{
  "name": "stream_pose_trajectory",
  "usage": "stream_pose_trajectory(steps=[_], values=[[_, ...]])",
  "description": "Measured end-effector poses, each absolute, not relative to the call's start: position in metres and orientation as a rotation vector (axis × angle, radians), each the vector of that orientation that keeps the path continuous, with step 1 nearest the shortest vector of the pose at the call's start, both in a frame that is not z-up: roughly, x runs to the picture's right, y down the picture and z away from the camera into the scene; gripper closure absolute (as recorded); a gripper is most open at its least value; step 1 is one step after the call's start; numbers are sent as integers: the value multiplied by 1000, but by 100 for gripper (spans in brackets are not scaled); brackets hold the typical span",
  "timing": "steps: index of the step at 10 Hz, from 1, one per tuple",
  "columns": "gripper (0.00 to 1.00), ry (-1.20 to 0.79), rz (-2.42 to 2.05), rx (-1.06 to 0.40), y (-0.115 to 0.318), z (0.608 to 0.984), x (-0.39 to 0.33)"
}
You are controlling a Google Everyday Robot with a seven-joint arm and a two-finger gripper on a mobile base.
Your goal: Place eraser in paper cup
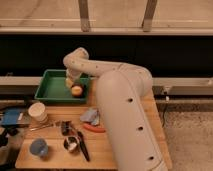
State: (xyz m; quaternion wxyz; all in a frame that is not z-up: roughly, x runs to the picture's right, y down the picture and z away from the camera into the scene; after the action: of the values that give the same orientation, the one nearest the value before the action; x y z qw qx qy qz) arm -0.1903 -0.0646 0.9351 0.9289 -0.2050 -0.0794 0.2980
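My gripper (69,83) hangs low inside the green tray (49,90) at the back left of the table, just left of and above the orange ball (76,90). It looks open, and I see nothing between its fingers. The cream-white paper cup (37,112) stands upright on the table's left edge, in front of the tray. A small dark block on the table, which I take for the eraser (65,127), lies right of the cup, well away from the gripper.
A blue cup (38,147) and a small metal cup (71,144) stand near the front left. A grey-blue sponge block (90,116), a red item (93,129) and a black tool (82,146) lie mid-table. My arm (120,110) covers the right side.
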Motion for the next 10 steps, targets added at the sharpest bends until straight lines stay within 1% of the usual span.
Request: stream_pose_trajectory(steps=[5, 10], values=[[34, -149, 572, -475, -61, 969, -201], [34, -156, 586, -505, -58, 981, -200]])
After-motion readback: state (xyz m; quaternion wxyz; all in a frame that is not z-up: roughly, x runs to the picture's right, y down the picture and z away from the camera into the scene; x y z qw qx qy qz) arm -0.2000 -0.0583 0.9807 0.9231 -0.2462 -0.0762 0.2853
